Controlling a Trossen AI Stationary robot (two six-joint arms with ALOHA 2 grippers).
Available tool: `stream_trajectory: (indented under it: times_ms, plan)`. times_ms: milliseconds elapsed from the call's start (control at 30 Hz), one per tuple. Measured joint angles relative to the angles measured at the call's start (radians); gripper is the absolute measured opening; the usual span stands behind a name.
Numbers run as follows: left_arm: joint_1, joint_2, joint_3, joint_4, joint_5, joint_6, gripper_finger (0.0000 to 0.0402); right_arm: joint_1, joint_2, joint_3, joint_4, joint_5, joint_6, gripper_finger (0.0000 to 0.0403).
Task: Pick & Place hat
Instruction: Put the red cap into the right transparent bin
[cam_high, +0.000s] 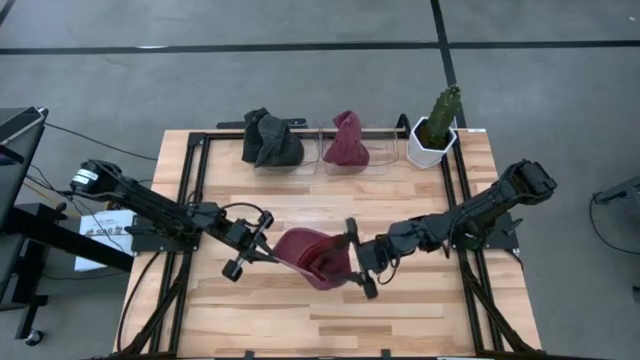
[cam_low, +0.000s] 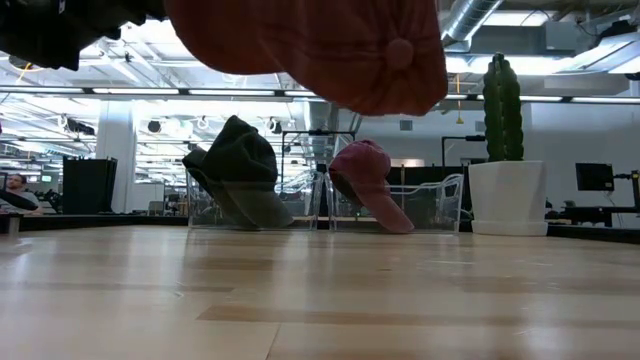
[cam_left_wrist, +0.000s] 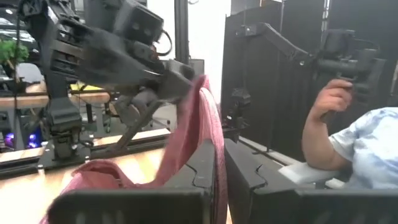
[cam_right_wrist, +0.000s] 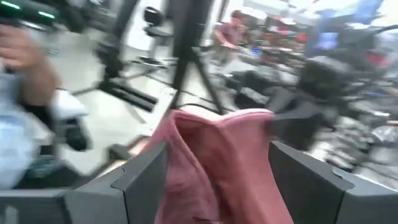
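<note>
No brand or lettering can be read on anything here; a white sheet (cam_high: 100, 235) beside the table's left edge carries print too small to make out. Above the middle of the wooden table (cam_high: 420, 310), a red hat (cam_high: 315, 257) hangs between the two arms, lifted clear of the boards in the low view. The left gripper (cam_high: 262, 250) is clamped on the hat's left edge, its fingers (cam_left_wrist: 199, 177) pressed together over the fabric. The right gripper (cam_high: 354, 262) is open around the hat's right side, cloth between its fingers (cam_right_wrist: 146, 171). Three hats are in sight: the held one, plus a dark hat (cam_high: 270, 140) and a maroon hat (cam_high: 346, 140), each sitting in one of two clear bins (cam_high: 310, 150) along the far edge. One cactus in a white pot (cam_high: 432, 143) stands just beside them at the right. A person's arm (cam_left_wrist: 323, 124) shows beyond the table.
</note>
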Motion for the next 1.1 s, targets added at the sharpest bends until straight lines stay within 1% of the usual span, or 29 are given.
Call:
stream_trajectory:
  times_ms: [67,100,267,333,367,400,433,500,600,733,800,833,900,1000,1100]
  plan:
    - [0.000,0.000,0.000,-0.007,0.014,-0.012,0.0015,0.000,0.000,0.000,0.013,0.152,-0.008,0.0270]
    - [0.000,0.000,0.000,-0.019,0.021,-0.017,0.0015,0.000,0.000,0.000,0.020,0.254,-0.006,0.0270]
    - [0.000,0.000,0.000,-0.087,0.026,-0.019,0.0015,0.000,0.000,0.000,0.032,0.852,0.044,0.0270]
    - [0.000,0.000,0.000,-0.092,0.025,-0.019,0.0015,0.009,-0.002,-0.008,0.038,1.052,0.054,0.0270]
    - [0.000,-0.002,0.000,-0.094,0.025,-0.021,0.0015,0.013,-0.002,-0.019,0.050,1.137,0.050,0.0270]
    - [0.000,-0.008,-0.001,-0.099,0.026,-0.025,0.0015,0.017,-0.002,-0.030,0.060,1.200,0.033,0.0270]
    - [0.000,-0.015,-0.001,-0.096,0.026,-0.027,0.0015,0.021,-0.003,-0.043,0.070,1.248,0.007,0.0270]
    - [-0.001,-0.043,-0.002,-0.089,0.030,-0.019,0.0015,0.027,-0.015,-0.074,0.069,1.311,-0.036,0.0270]
    - [-0.006,-0.108,-0.001,-0.025,0.078,0.005,0.0015,0.026,-0.037,-0.133,0.069,1.310,-0.070,0.0270]
    - [-0.029,-0.211,-0.001,0.033,0.168,0.037,0.0015,0.023,-0.071,-0.205,0.071,1.289,-0.070,0.0270]
    - [-0.038,-0.262,-0.001,0.036,0.214,0.041,0.0015,0.023,-0.075,-0.232,0.068,1.255,-0.049,0.0270]
    - [-0.042,-0.278,-0.001,0.039,0.240,0.042,0.0015,0.023,-0.075,-0.243,0.068,1.222,-0.032,0.0270]
    - [-0.058,-0.301,-0.004,0.032,0.286,0.042,0.0015,0.022,-0.075,-0.256,0.067,1.130,-0.002,0.0270]
    - [-0.092,-0.306,-0.027,0.034,0.301,0.063,0.0015,-0.002,-0.068,-0.258,0.072,0.890,0.022,0.0270]
    - [-0.129,-0.284,-0.060,0.057,0.258,0.111,0.0015,-0.035,-0.066,-0.249,0.083,0.635,0.019,0.0270]
